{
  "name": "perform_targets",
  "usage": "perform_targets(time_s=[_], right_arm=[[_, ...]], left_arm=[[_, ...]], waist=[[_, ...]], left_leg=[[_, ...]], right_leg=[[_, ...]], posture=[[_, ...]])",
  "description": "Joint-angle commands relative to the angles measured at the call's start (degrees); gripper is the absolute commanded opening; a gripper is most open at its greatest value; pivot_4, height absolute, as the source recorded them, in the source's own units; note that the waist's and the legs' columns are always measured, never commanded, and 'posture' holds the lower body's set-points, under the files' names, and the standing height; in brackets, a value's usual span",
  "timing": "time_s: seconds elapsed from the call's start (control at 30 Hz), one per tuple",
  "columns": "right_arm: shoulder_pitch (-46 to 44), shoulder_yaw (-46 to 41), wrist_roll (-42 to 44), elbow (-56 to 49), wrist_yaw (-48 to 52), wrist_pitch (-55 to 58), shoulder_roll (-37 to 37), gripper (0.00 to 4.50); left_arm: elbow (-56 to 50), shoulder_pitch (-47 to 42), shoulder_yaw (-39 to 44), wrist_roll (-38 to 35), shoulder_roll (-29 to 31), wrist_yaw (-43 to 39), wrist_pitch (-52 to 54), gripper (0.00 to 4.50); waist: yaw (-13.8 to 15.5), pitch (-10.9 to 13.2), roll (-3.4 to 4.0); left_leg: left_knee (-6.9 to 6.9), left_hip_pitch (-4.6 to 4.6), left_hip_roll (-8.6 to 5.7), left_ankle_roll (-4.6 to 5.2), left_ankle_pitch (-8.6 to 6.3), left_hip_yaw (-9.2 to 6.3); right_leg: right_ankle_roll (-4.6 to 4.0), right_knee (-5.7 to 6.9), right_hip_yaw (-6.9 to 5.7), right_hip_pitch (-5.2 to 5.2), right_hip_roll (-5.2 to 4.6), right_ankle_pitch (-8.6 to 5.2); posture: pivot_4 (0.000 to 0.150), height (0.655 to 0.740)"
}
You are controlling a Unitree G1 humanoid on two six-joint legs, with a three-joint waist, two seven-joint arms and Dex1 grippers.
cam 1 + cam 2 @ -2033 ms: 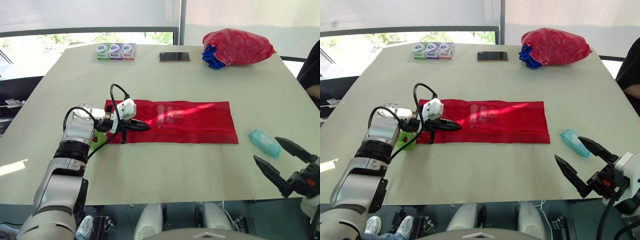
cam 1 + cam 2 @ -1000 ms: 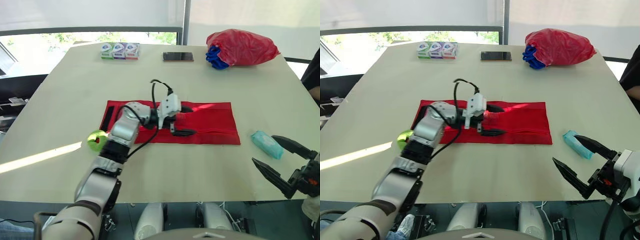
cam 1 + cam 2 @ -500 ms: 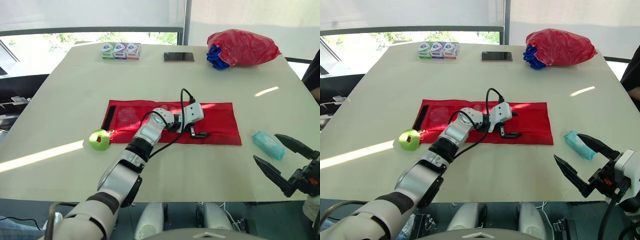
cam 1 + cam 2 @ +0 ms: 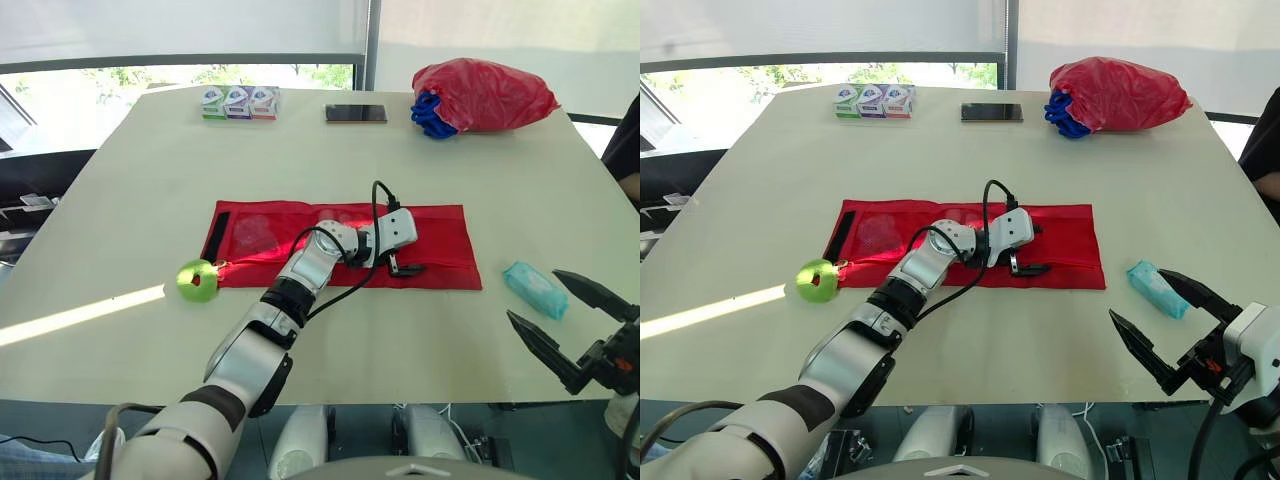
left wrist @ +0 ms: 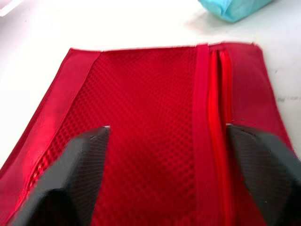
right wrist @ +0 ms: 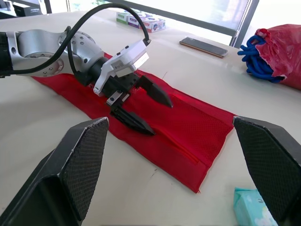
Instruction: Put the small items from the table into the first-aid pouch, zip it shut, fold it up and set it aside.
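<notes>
Left gripper (image 6: pixel 161 120) reaches across the red pouch (image 6: pixel 197 127), fingers (image 6: pixel 155 92) spread apart.

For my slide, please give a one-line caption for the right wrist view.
Left gripper, open, over the red pouch; teal pack lies off its end.

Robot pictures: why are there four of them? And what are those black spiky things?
It is a robot with two arms, each ending in two black fingers for grabbing. Two pictures come from cameras on its head, looking down at the table. The other two come from cameras on its wrists, so the fingers look huge there. The left fingers are spread open over the red pouch, holding nothing. The right fingers are open too, near a teal pack. A green round thing lies by the pouch's other end. Far back sit three small boxes, a phone and a red bag.
</notes>
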Motion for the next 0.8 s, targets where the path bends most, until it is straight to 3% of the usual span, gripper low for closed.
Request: perform_targets(time_s=[0.03, 0.2, 0.5, 0.8], right_arm=[[-0.26, -0.61, 0.29, -2.12, -0.51, -0.75, -0.25, 4.5], [-0.61, -0.23, 0.09, -1.99, -0.88, -0.7, -0.27, 4.5], [-0.5, -0.56, -2.93, 0.74, -3.62, 0.52, 0.41, 4.5], [-8.34, 3.55, -13.81, 17.6, -7.7, 4.87, -3.72, 4.5]], left_arm=[[-0.31, -0.99, 0.36, -0.08, -0.33, 0.22, -0.32, 2.21], [-0.14, -1.08, 1.1, -0.73, -0.49, 0.17, -0.49, 0.04], [-2.17, -0.32, 2.5, -3.18, 0.51, -1.81, 1.79, 0.04], [-5.83, 1.86, 3.68, -6.25, 0.99, -4.56, -0.84, 0.04]], waist=[[0.03, 0.0, 0.0], [0.01, 0.0, 0.0], [0.0, 0.0, 0.0], [-0.12, -0.03, 0.06]], left_leg=[[0.0, 0.0, 0.0, 0.0, 0.0, 0.0], [0.0, 0.0, 0.0, 0.0, 0.0, 0.0], [0.0, 0.0, 0.0, 0.0, 0.0, 0.0], [-0.01, 0.03, 0.01, 0.0, 0.0, 0.05]], right_leg=[[0.0, 0.0, 0.0, 0.0, 0.0, 0.0], [0.0, 0.0, 0.0, 0.0, 0.0, 0.0], [0.0, 0.0, 0.0, 0.0, 0.0, 0.0], [-0.01, 0.0, 0.03, 0.0, 0.0, 0.0]], posture=[[0.15, 0.74], [0.15, 0.74], [0.15, 0.74], [0.15, 0.74]])
